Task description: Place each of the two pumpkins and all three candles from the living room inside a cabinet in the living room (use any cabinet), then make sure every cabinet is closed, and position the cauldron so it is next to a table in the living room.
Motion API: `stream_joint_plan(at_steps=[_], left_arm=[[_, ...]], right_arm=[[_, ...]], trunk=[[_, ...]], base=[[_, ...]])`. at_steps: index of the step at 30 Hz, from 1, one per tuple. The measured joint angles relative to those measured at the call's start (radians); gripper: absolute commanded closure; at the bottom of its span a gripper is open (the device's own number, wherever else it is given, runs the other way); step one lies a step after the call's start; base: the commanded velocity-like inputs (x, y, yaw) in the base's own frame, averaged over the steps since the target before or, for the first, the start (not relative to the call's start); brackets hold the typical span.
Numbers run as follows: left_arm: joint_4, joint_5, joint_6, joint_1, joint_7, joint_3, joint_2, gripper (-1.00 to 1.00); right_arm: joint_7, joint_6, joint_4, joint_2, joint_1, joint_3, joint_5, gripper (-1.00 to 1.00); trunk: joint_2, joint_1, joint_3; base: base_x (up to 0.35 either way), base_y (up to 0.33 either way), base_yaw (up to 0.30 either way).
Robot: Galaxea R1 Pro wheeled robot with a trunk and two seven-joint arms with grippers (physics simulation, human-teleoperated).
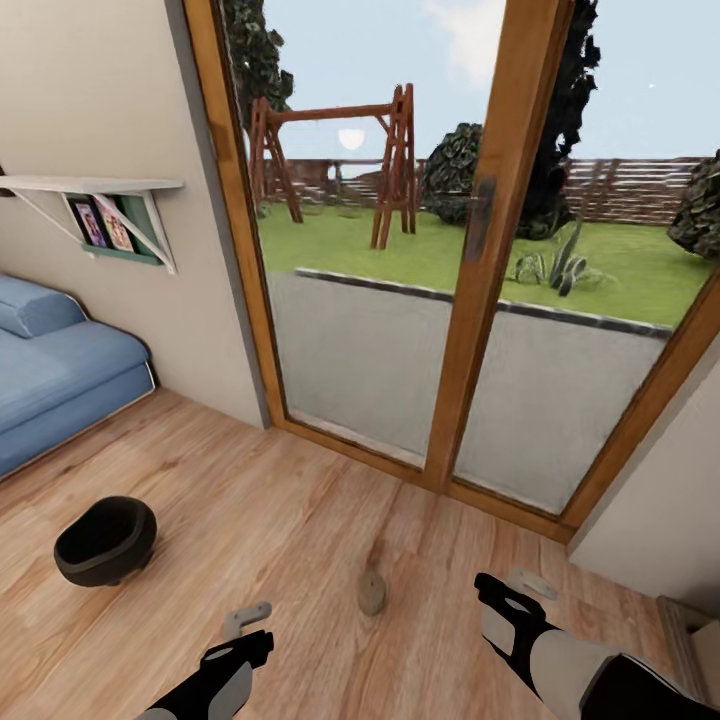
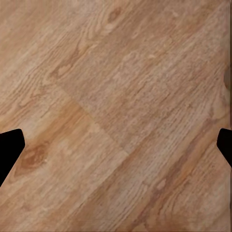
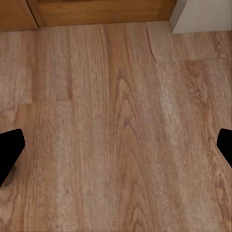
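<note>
The black round cauldron [image 1: 104,540] stands on the wood floor at the left, ahead of my left arm. A small stubby grey-tan candle [image 1: 372,592] sits on the floor between my two arms. My left gripper [image 1: 248,618] hovers low over bare planks, right of the cauldron and left of the candle. In the left wrist view the fingertips [image 2: 9,150] stand wide apart with only floor between them. My right gripper [image 1: 528,584] is to the right of the candle, and its fingertips [image 3: 10,153] are also spread wide over bare floor. Pumpkins, cabinet and table are out of view.
A blue sofa [image 1: 55,375] lies at the far left under a white wall shelf [image 1: 100,190] with photos. A wood-framed glass door [image 1: 480,300] faces the garden straight ahead. A white wall corner [image 1: 660,520] stands at the right.
</note>
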Motion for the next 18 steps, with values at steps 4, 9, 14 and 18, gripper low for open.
stream_joint_plan(at_steps=[4,9,14,18], left_arm=[[0.0,0.0,0.0,0.0,0.0,0.0,0.0,-1.0],[0.0,0.0,0.0,0.0,0.0,0.0,0.0,-1.0],[0.0,0.0,0.0,0.0,0.0,0.0,0.0,-1.0],[0.0,0.0,0.0,0.0,0.0,0.0,0.0,-1.0]], right_arm=[[0.0,0.0,0.0,0.0,0.0,0.0,0.0,-1.0],[0.0,0.0,0.0,0.0,0.0,0.0,0.0,-1.0],[0.0,0.0,0.0,0.0,0.0,0.0,0.0,-1.0],[0.0,0.0,0.0,0.0,0.0,0.0,0.0,-1.0]], trunk=[[0.0,0.0,0.0],[0.0,0.0,0.0],[0.0,0.0,0.0],[0.0,0.0,0.0]], base=[[0.294,-0.079,0.0],[0.294,-0.08,0.0],[0.294,-0.08,0.0],[0.294,-0.08,0.0]])
